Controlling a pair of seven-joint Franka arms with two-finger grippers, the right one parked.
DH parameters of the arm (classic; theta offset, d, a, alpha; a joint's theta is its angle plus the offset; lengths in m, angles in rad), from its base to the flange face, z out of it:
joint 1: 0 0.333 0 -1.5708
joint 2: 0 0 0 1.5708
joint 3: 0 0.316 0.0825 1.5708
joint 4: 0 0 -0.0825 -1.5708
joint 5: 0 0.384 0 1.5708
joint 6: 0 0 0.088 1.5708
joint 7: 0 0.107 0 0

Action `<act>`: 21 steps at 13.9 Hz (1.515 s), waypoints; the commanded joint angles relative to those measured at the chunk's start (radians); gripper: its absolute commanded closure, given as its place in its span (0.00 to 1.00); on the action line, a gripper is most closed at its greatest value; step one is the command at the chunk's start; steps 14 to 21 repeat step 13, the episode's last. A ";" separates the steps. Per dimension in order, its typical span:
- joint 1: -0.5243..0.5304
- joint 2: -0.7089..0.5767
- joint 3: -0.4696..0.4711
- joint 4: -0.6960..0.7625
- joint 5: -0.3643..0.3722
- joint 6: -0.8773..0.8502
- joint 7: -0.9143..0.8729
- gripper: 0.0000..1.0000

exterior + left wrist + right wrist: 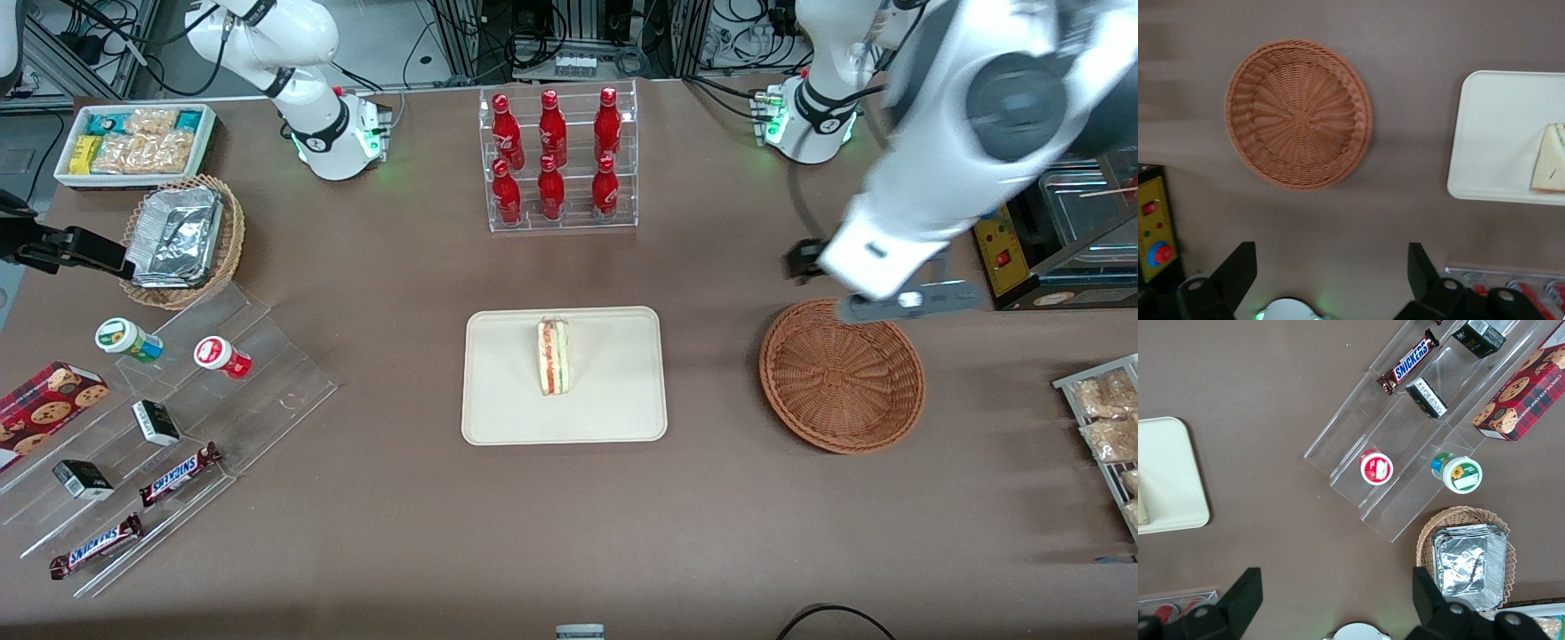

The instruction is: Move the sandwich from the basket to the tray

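You see a rough woven-wicker basket [842, 377], a smooth matt tray [498, 391] at its nine o'clock, and the gripper [1331, 273] with matt black fingers [1238, 267].

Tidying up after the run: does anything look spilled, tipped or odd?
Nothing stands out. The triangular beige sandwich rests on the cream rectangular tray, the reddish-brown wicker basket sits upright and empty, and the open gripper is above the table.

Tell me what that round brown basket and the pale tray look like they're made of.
The basket looks like reddish-brown woven wicker, matte: strands radiate from its centre under a braided rim. The tray seems smooth cream plastic or moulded fibre, hard to tell which; it holds the sandwich. The open pincer hangs high above the table, beside the basket.
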 commanded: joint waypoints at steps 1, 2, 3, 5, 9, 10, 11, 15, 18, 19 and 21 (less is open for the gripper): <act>0.118 -0.085 -0.010 -0.048 -0.041 -0.035 0.175 0.00; 0.153 -0.097 -0.005 -0.048 -0.041 -0.046 0.222 0.00; 0.169 -0.109 0.018 -0.048 -0.041 -0.047 0.245 0.00; 0.169 -0.131 0.073 -0.053 -0.041 -0.051 0.300 0.00; 0.163 -0.143 0.150 -0.063 -0.041 -0.037 0.349 0.00; 0.163 -0.131 0.150 -0.045 -0.041 -0.038 0.349 0.00; 0.161 -0.117 0.150 -0.031 -0.041 -0.037 0.346 0.00; 0.167 -0.119 0.151 -0.030 -0.034 -0.037 0.351 0.00; 0.167 -0.119 0.151 -0.030 -0.034 -0.037 0.351 0.00; 0.167 -0.119 0.151 -0.030 -0.034 -0.037 0.351 0.00; 0.167 -0.119 0.151 -0.030 -0.034 -0.037 0.351 0.00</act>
